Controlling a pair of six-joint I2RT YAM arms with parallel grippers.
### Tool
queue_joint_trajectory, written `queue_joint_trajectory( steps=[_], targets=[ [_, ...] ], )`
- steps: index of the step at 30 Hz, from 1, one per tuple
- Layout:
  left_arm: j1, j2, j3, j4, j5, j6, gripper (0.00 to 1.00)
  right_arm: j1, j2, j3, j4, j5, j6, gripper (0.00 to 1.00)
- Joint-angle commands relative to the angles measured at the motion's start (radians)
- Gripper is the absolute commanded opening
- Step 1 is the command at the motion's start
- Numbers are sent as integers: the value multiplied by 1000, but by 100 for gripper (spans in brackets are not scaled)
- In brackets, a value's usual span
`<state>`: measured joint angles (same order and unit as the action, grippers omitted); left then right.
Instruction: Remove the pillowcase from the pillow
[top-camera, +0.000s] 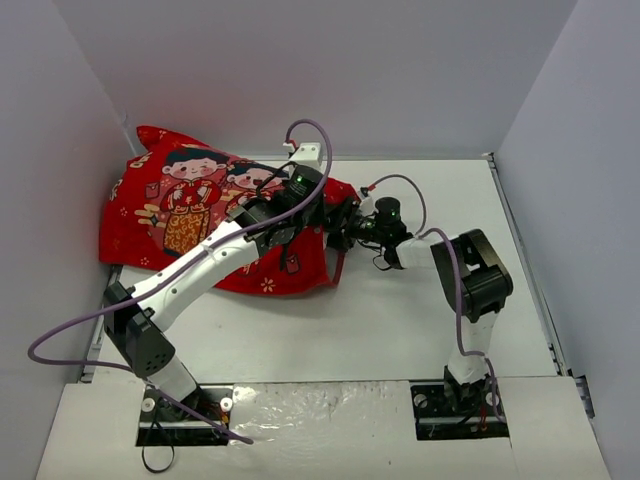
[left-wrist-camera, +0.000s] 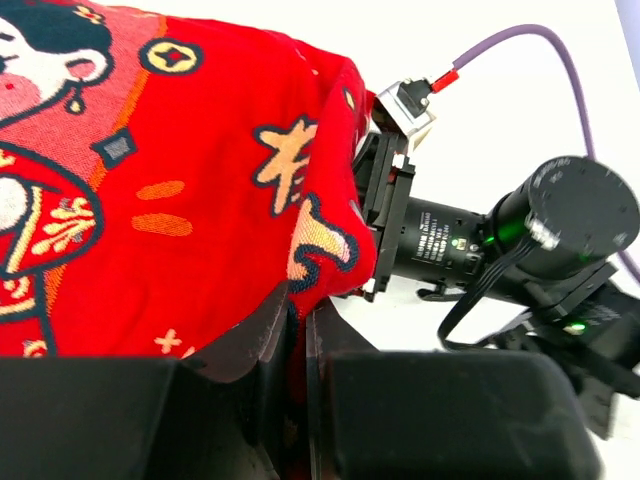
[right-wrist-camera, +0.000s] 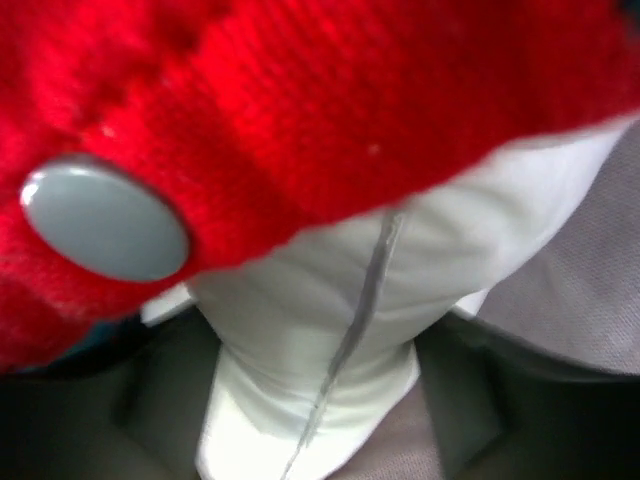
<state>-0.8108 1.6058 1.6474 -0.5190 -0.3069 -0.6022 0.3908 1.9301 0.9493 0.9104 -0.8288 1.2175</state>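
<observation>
The red pillowcase (top-camera: 195, 215) with cartoon figures lies at the back left, still round the pillow. My left gripper (top-camera: 320, 228) is shut on the pillowcase's edge at its right-hand opening; in the left wrist view the fabric (left-wrist-camera: 200, 170) is pinched between the fingers (left-wrist-camera: 250, 335). My right gripper (top-camera: 346, 222) reaches into that opening from the right and also shows in the left wrist view (left-wrist-camera: 375, 195). In the right wrist view it is closing on a corner of the white pillow (right-wrist-camera: 320, 300), under the red edge (right-wrist-camera: 300, 90). The pillow is hidden in the top view.
A grey snap button (right-wrist-camera: 105, 222) sits on the pillowcase edge. White walls (top-camera: 60, 150) enclose the table on three sides, the pillowcase close against the left one. The arms' purple cables (top-camera: 310, 130) loop above the grippers.
</observation>
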Motion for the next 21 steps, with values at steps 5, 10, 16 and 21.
queue_joint_trajectory(
  steps=[5,10,16,21],
  targets=[
    [28,-75,-41,79,29,-7,2,-44,86,34,421,-6,169,8],
    [44,-73,-78,93,72,2,2,-228,66,43,403,-120,130,0],
    [105,-83,-69,30,126,47,73,-372,-74,65,-146,-243,-353,0],
    [356,-151,-84,-39,288,68,89,-429,-138,131,-663,-179,-913,0]
  ],
)
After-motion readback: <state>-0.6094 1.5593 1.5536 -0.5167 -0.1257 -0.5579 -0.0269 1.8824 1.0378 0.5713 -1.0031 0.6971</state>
